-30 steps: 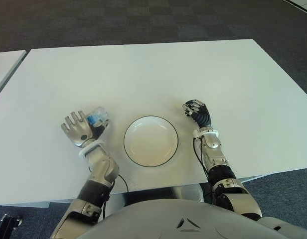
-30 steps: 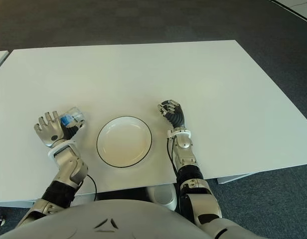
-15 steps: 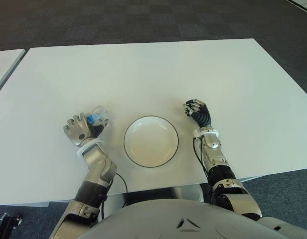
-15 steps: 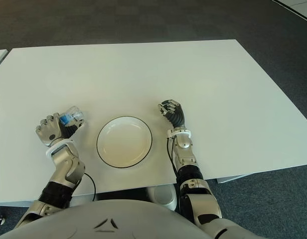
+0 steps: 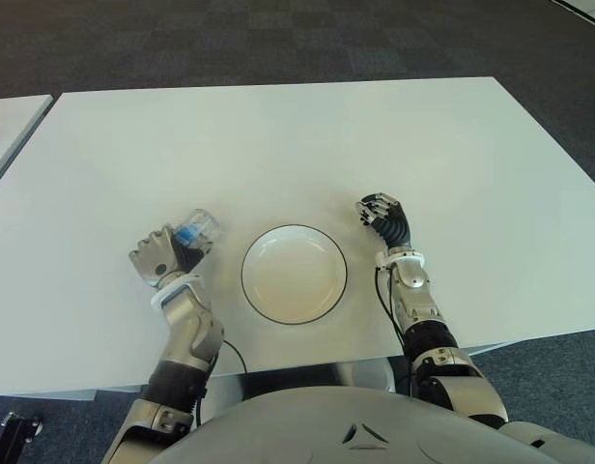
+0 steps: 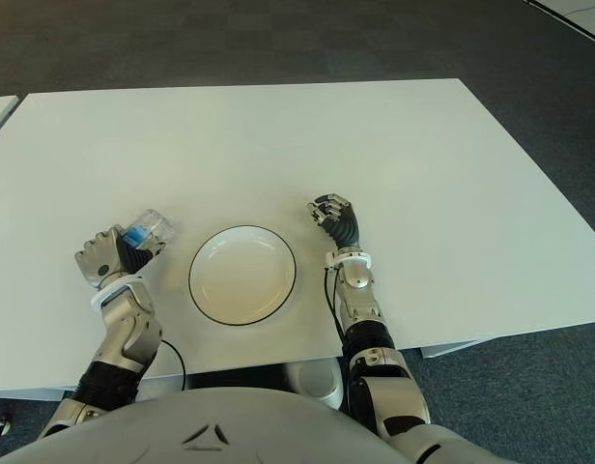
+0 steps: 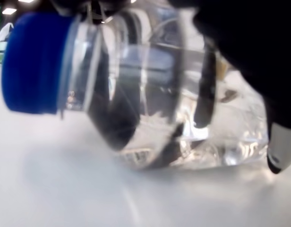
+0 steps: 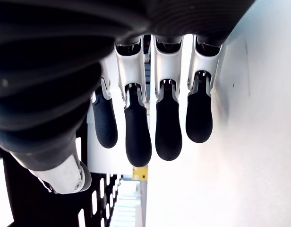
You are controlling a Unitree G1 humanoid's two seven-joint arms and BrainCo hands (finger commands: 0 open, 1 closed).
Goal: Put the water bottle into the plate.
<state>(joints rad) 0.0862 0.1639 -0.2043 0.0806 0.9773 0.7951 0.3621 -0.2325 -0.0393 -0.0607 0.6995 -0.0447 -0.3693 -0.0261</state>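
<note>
A small clear water bottle (image 5: 196, 230) with a blue cap (image 7: 34, 61) and blue label lies tilted in my left hand (image 5: 168, 255), left of the plate. The left hand's fingers (image 7: 278, 151) are curled around the bottle's body (image 7: 155, 99), which sits low over the white table. The white plate (image 5: 294, 274) with a dark rim stands near the table's front edge and holds nothing. My right hand (image 5: 382, 215) shows just right of the plate, its fingers (image 8: 137, 127) curled with nothing in them.
The white table (image 5: 278, 145) stretches wide behind the plate and both hands. A second white table (image 5: 13, 121) shows at the far left across a narrow gap. Dark carpet (image 5: 278, 39) lies beyond the far edge.
The left hand's fingers have gone from spread to curled around the bottle, and hand and bottle have shifted slightly right toward the plate. The right hand has not moved.
</note>
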